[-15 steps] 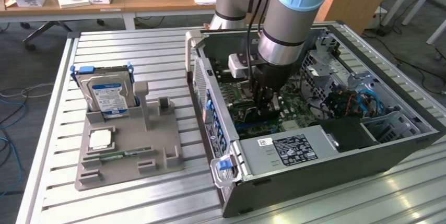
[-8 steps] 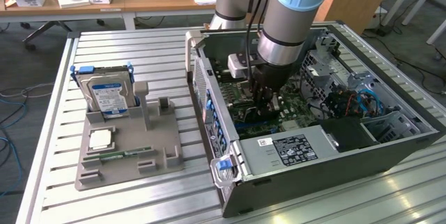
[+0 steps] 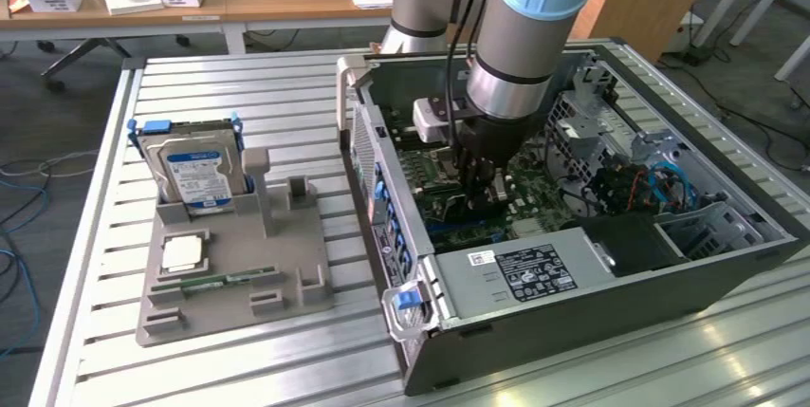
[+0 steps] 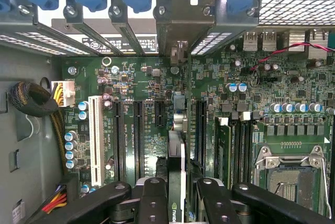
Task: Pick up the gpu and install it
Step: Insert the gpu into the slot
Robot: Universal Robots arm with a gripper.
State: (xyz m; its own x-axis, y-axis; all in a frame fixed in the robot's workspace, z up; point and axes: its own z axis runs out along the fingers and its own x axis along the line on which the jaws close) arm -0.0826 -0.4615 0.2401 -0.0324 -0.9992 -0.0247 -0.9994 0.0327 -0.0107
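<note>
Wrist view puts us right over the work: our gripper (image 4: pixel 178 203) is clamped on the gpu (image 4: pixel 177 182), the black fingers (image 4: pixel 152 200) pressing its two faces, and the card stands on edge between them with its bracket end (image 4: pixel 179 51) reaching away toward the rear slot wall (image 4: pixel 183 22). Just below the card we see the motherboard (image 4: pixel 131 82), with black expansion slots (image 4: pixel 138 135) running parallel on either side of the card and a white slot (image 4: pixel 95 135) further out to one side. Whether the card edge is already in its own slot we cannot tell, since the card hides it. Beyond the slots, to the other side, lie the empty CPU socket (image 4: pixel 288 174) and the memory slots (image 4: pixel 238 150). In the exterior view the gripper (image 3: pixel 479 194) is deep inside the open case (image 3: pixel 608 303), with the power supply (image 3: pixel 525 274) close by. Well apart from us, outside the case, a grey holder (image 3: pixel 241 284) carries a hard drive (image 3: pixel 190 175). Our worry from here is misalignment: if the card sits slightly off the slot line or tilted, pressing down could jam its edge on the board or on a neighbouring slot, and the bracket could catch on the rear wall rather than drop into its opening. A slipping grip would leave the card leaning.
</note>
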